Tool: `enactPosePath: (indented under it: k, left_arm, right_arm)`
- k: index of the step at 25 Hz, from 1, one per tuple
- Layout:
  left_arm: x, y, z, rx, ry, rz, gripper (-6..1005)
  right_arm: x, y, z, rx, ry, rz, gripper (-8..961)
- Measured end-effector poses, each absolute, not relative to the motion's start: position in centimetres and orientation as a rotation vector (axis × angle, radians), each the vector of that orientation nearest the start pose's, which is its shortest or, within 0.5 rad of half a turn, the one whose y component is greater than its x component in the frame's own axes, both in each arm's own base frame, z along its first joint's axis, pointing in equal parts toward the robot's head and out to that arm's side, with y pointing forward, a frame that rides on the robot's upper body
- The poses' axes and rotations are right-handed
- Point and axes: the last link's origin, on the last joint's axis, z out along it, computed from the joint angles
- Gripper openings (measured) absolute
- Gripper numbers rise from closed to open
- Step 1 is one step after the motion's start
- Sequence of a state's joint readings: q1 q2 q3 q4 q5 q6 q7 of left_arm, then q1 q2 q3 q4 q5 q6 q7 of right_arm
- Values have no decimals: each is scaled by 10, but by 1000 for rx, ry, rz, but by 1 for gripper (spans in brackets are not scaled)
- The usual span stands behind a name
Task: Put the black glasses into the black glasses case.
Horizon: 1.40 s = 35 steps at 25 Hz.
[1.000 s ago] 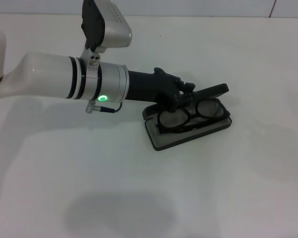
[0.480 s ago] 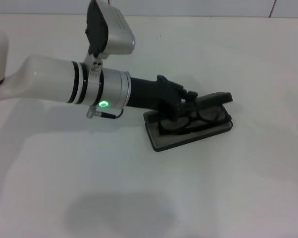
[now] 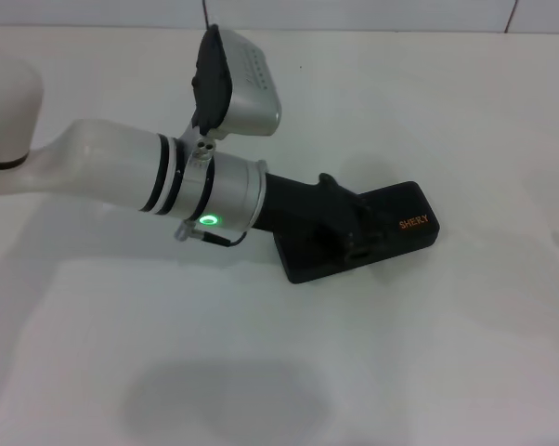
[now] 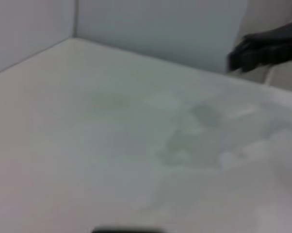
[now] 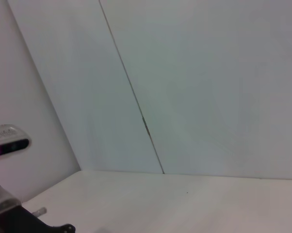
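The black glasses case point(image 3: 402, 206) lies closed on the white table, right of centre in the head view, with orange lettering on its lid. The black glasses are hidden, out of sight with the lid down. My left gripper point(image 3: 357, 243) reaches in from the left and rests on top of the lid, over the case's near-left half. A dark blurred shape point(image 4: 266, 50) far off in the left wrist view looks like my right gripper, parked away from the case; the head view does not show it.
The white table point(image 3: 400, 372) spreads out around the case, with a white wall along its far edge. The left arm's wrist camera point(image 5: 8, 138) shows low in the right wrist view.
The case lid has swung down from half open to fully shut, covering the glasses. My left gripper has moved forward and down with it onto the lid.
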<state>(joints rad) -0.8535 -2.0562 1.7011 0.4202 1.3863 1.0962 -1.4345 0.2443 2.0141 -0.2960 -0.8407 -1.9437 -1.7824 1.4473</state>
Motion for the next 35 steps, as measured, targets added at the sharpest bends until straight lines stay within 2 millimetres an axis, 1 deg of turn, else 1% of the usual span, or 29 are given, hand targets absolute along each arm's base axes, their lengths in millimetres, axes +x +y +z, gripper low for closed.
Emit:
enactPosePath:
  k: [4,5,6,9,12,14,15,17,19,22,26,29,35]
  left_arm:
    - [-137,354,-107,-3097,-302,-522,258]
    - [-129,352,-100,-3099,-304,-590,258]
    - [-127,351,-94,-3097,-323,-633,259]
    - [-126,347,-68,-3104,-383,-779,259]
    - [-131,339,-43,-3136,-386,-933,260]
    - [-140,331,-25,-3135,-350,-1041,322]
    - [-142,330,-21,-3129,-338,-1061,354]
    - [-158,319,-3,-3114,-288,-1138,416]
    - [-169,312,8,-3094,-234,-1173,417]
    - [-185,304,17,-3055,-171,-1185,419]
    - [-200,299,21,-3042,-221,-1171,422]
    - [-207,295,23,-3004,-216,-1188,424]
    - [-209,292,23,-2991,-218,-1198,445]
  right_arm:
    - [351,242,115,-2264,815,816,236]
    - [351,242,115,-2264,815,816,239]
    - [349,241,115,-2274,809,822,242]
    - [339,241,111,-2339,754,867,253]
    - [320,239,105,-2443,644,947,263]
    - [309,241,99,-2511,578,988,270]
    - [300,244,94,-2558,540,1022,273]
    - [285,251,82,-2635,488,1084,280]
    - [266,258,68,-2730,434,1144,287]
    - [246,269,52,-2807,383,1202,359]
    - [230,277,42,-2844,339,1247,456]
    - [222,279,39,-2865,315,1268,528]
    - [216,281,32,-2902,316,1265,735]
